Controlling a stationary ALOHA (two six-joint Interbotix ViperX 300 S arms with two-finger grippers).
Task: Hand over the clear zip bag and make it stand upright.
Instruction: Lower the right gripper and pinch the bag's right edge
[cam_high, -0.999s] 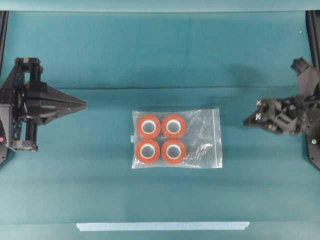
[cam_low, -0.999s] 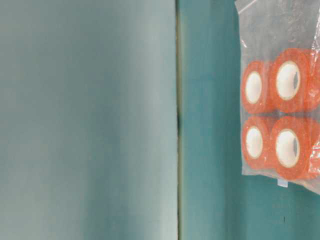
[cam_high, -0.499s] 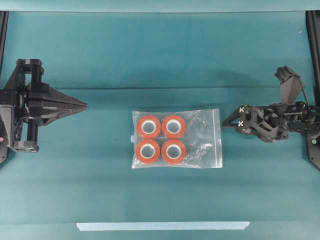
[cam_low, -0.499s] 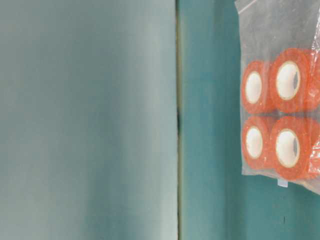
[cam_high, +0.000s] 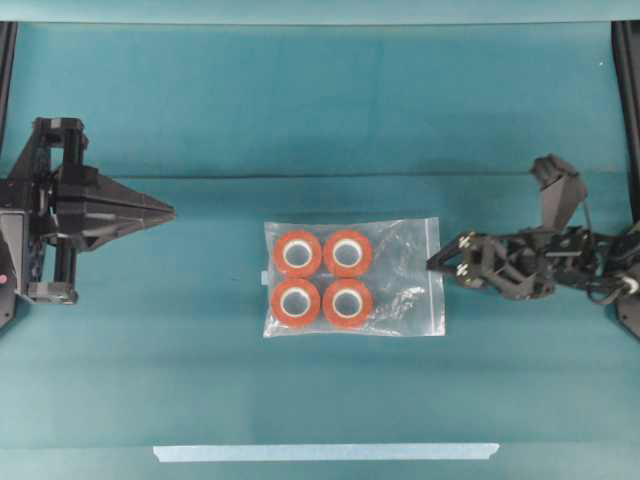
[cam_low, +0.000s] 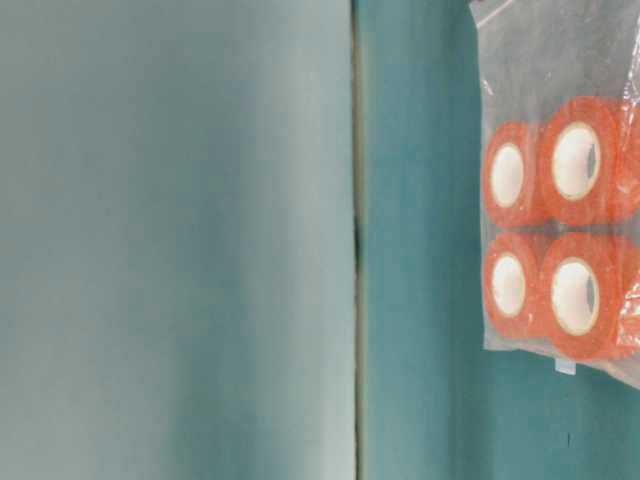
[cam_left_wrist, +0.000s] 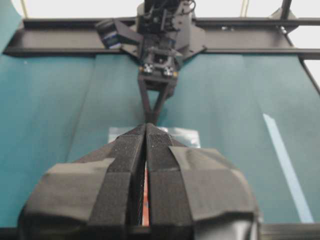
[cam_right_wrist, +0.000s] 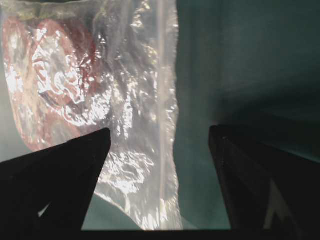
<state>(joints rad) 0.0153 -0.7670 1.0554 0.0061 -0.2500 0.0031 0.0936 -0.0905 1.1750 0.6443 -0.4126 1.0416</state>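
Observation:
The clear zip bag (cam_high: 405, 272) lies flat in the middle of the teal cloth, with several orange-red tape rolls (cam_high: 322, 278) packed in its left half. It also shows in the table-level view, the bag (cam_low: 545, 60) at the right edge. My right gripper (cam_high: 437, 266) is open at the bag's right zip edge. In the right wrist view the crinkled bag (cam_right_wrist: 140, 95) lies between and beyond the spread fingers of that gripper (cam_right_wrist: 160, 132). Contact with the plastic cannot be told. My left gripper (cam_high: 168, 211) is shut and empty, far left of the bag, and shows shut in its wrist view (cam_left_wrist: 146, 127).
A pale blue tape strip (cam_high: 325, 452) runs along the cloth's front. A fold line (cam_high: 300, 178) crosses the cloth behind the bag. Dark frame rails (cam_high: 628, 70) stand at both side edges. The right arm (cam_left_wrist: 160, 65) faces the left wrist camera.
My right arm has reached leftward until its fingertips sit at the bag's right edge, and its jaws have spread wide. The left arm and the bag have not moved.

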